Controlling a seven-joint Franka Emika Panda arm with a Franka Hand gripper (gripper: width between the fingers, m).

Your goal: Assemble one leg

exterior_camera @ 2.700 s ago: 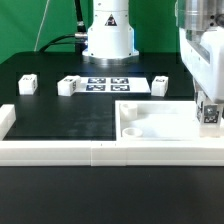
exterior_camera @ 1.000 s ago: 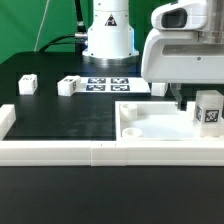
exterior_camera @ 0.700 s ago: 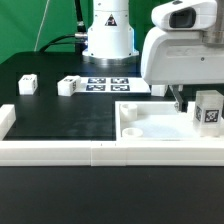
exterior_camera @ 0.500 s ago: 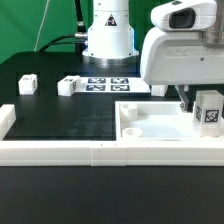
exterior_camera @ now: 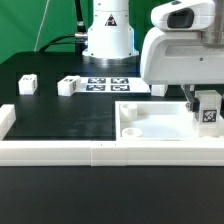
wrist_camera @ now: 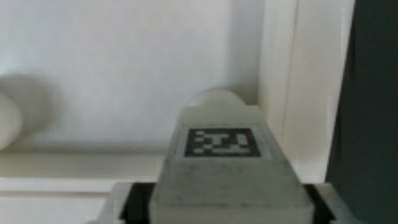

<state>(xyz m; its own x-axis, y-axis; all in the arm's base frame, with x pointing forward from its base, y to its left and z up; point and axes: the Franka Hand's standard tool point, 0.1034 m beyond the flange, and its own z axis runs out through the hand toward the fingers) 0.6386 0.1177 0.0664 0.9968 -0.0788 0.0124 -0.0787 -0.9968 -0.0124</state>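
Note:
My gripper (exterior_camera: 205, 106) is shut on a leg (exterior_camera: 208, 114), a small white block with a black-and-white marker tag. It holds the leg at the exterior view's right, over the right end of the large flat white slab (exterior_camera: 150, 122). In the wrist view the leg (wrist_camera: 224, 150) fills the gap between my gripper's (wrist_camera: 226, 205) dark fingers (wrist_camera: 139, 202) and stands by the slab's corner recess next to its raised right rim (wrist_camera: 317, 90). Whether the leg touches the slab cannot be told.
Three more white legs lie on the black table: one at far left (exterior_camera: 27, 84), one beside it (exterior_camera: 68, 86), one right of the marker board (exterior_camera: 158, 86). The marker board (exterior_camera: 108, 84) lies before the arm's base. A white rail (exterior_camera: 60, 150) runs along the front.
The arm's bulky wrist turned in place over the slab's right end. In the last half second the leg turned slightly in my grip.

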